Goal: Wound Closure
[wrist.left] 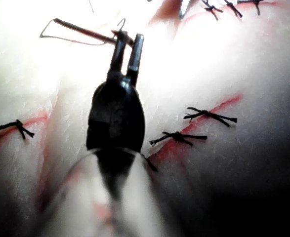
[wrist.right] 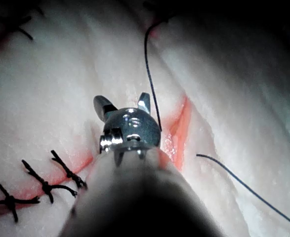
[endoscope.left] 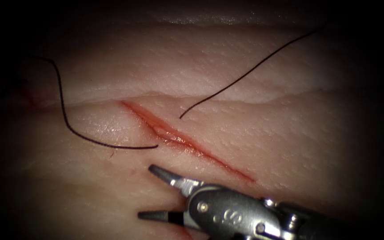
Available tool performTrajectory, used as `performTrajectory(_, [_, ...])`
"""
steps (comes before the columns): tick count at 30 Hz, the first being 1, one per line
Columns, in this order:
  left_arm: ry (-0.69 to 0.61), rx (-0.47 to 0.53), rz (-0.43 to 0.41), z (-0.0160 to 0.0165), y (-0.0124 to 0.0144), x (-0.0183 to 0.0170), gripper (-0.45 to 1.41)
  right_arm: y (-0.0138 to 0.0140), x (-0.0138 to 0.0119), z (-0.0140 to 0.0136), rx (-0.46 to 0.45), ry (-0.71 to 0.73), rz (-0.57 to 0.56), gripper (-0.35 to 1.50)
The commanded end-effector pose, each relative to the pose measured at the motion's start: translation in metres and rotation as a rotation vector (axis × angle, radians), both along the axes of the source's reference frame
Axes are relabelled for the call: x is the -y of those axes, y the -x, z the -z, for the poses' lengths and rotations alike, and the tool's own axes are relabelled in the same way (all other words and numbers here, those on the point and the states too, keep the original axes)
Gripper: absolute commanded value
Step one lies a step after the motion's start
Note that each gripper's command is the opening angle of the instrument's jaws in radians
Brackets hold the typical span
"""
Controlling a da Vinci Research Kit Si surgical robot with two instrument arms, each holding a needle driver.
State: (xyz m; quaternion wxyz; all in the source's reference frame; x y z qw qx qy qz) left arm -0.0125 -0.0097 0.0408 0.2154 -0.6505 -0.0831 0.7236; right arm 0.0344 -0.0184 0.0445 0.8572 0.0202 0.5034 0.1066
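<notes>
1. Pale tissue (endoscope.left: 254, 66) under endoscope light, edges dark; slanted cut (endoscope.left: 178, 138) with red fluid (endoscope.left: 174, 138) along it
2. Right tool (endoscope.left: 157, 192) sits just below the cut's lower stretch, jaws spread wide apart, holding nothing, tips aimed picture-left
3. Thread (endoscope.left: 74, 131) curves on the left side of the cut, its end stopping at the cut edge just above the right tool's upper jaw
4. Second thread strand (endoscope.left: 245, 73) lies on the right side of the cut, well above that tool, entering the skin near the cut
5. Left tool (wrist.left: 126, 49) in left wrist view: jaws clamped on the needle (wrist.left: 83, 32), grip near one end, needle above the tissue, not in it
6. Knotted stitches (wrist.left: 209, 116) on another cut beside the left tool's shaft
7. Right wrist view: more stitches (wrist.right: 46, 185) beside the right tool's shaft
</notes>
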Motion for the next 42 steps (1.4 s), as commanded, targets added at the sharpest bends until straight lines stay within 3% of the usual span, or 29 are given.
performTrajectory(1, [0.000, 0.001, -0.001, -0.0007, 0.0007, 0.0003, -0.45, -0.0007, -0.0011, -0.0012, 0.016, 0.025, -0.009, 1.15])
performTrajectory(10, [0.004, 0.004, 0.000, -0.0009, 0.0012, 0.0004, -0.45, -0.0008, -0.0035, -0.0061, 0.061, 0.066, -0.044, 1.11])
performTrajectory(17, [0.004, 0.004, 0.000, -0.0010, 0.0012, 0.0004, -0.45, -0.0029, -0.0026, -0.0083, 0.042, 0.069, -0.005, 0.85])
performTrajectory(19, [0.005, 0.006, -0.001, -0.0011, 0.0013, 0.0004, -0.45, -0.0035, -0.0026, -0.0084, 0.027, 0.065, 0.003, 0.48])
performTrajectory(20, [0.006, 0.006, 0.000, -0.0011, 0.0013, 0.0005, -0.45, -0.0037, -0.0027, -0.0085, 0.018, 0.062, 0.009, -0.16])
performTrajectory(21, [0.006, 0.006, 0.000, -0.0011, 0.0013, 0.0005, -0.45, -0.0036, -0.0027, -0.0085, 0.021, 0.061, 0.013, -0.35])
performTrajectory(28, [0.009, 0.009, -0.002, -0.0012, 0.0013, 0.0008, -0.45, -0.0027, -0.0028, -0.0090, 0.029, 0.063, 0.032, -0.35])
performTrajectory(32, [0.013, 0.008, -0.002, -0.0015, 0.0014, 0.0009, -0.45, -0.0025, -0.0015, -0.0078, 0.017, 0.033, 0.030, -0.35])
performTrajectory(38, [0.025, 0.008, 0.008, -0.0028, 0.0017, 0.0010, -0.45, -0.0042, 0.0034, -0.0029, -0.028, 0.005, 0.077, -0.35])
performTrajectory(42, [0.042, 0.006, 0.013, -0.0039, 0.0022, 0.0013, -0.45, -0.0069, 0.0080, 0.0029, -0.090, -0.027, 0.122, -0.35])
